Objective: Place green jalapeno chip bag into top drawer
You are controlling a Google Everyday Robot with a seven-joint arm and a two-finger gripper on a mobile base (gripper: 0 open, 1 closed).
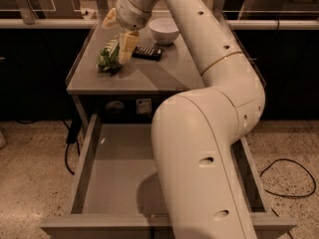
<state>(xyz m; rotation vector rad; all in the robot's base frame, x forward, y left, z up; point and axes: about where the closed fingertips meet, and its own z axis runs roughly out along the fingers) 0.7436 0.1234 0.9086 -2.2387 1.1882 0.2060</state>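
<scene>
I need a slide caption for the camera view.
Gripper at green jalapeno chip bag on grey table; top drawer open below.

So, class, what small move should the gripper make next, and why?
Probably keep closing the fingers on the chip bag: they are on either side of the bag, which lies on the table, and the drawer below already stands open.
</scene>
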